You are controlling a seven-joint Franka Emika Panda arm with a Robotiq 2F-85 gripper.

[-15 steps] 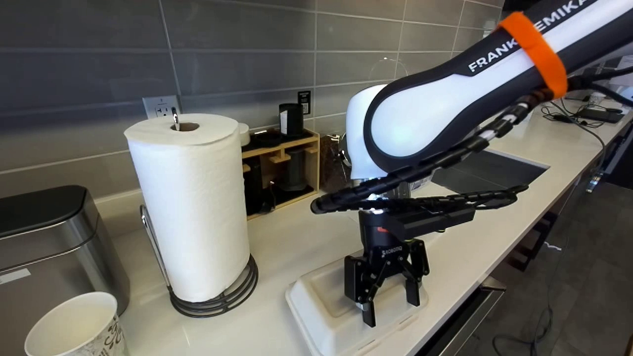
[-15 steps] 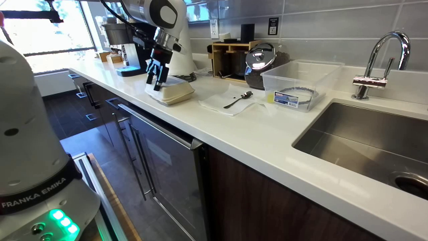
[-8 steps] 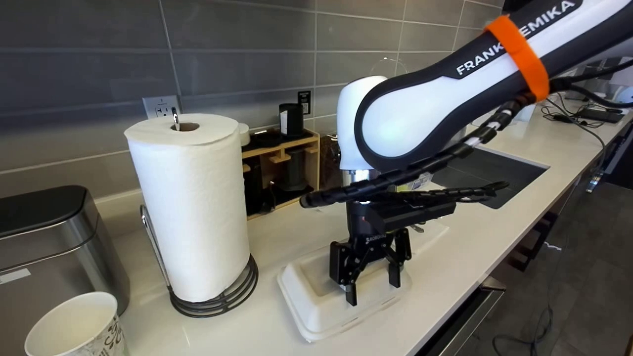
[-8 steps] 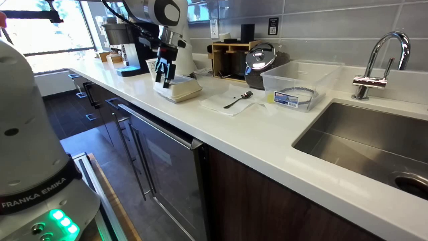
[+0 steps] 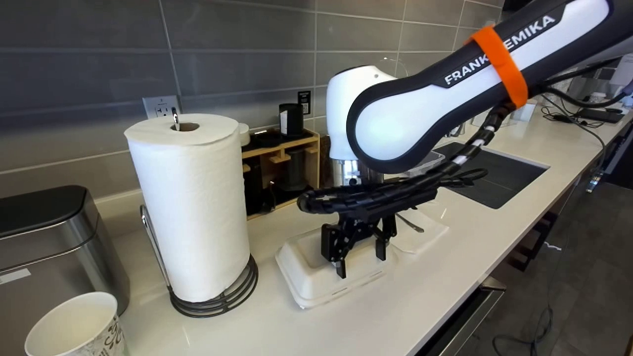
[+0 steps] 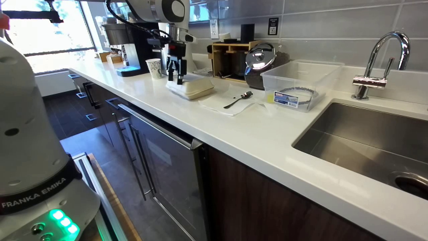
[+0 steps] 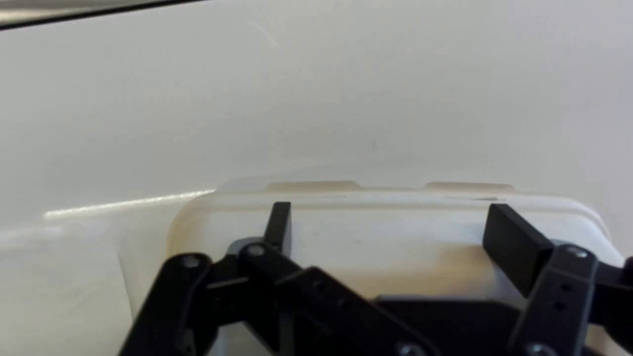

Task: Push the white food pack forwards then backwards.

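The white food pack (image 5: 309,279) lies flat and closed on the counter in both exterior views, and it also shows by the paper sheet in an exterior view (image 6: 197,88). In the wrist view the pack (image 7: 366,237) fills the lower middle, with its tabbed edge toward the top. My gripper (image 5: 361,264) points down over the lid on the counter-front side. It is open, with its two fingers wide apart and nothing held between them. In the wrist view the gripper (image 7: 389,210) has both fingertips against or just over the lid's side. Exact contact is hard to tell.
A paper towel roll (image 5: 193,212) on a wire stand is beside the pack. A paper cup (image 6: 154,68) and a steel bin (image 5: 54,252) are near it. A paper sheet (image 6: 219,106) with a spoon (image 6: 238,99) adjoins the pack. A clear box (image 6: 287,97) and sink (image 6: 361,134) lie beyond.
The pack and my gripper have moved together across the counter toward the back wall, away from the front edge. The gripper has stayed open. The arm's wrist now stands more upright.
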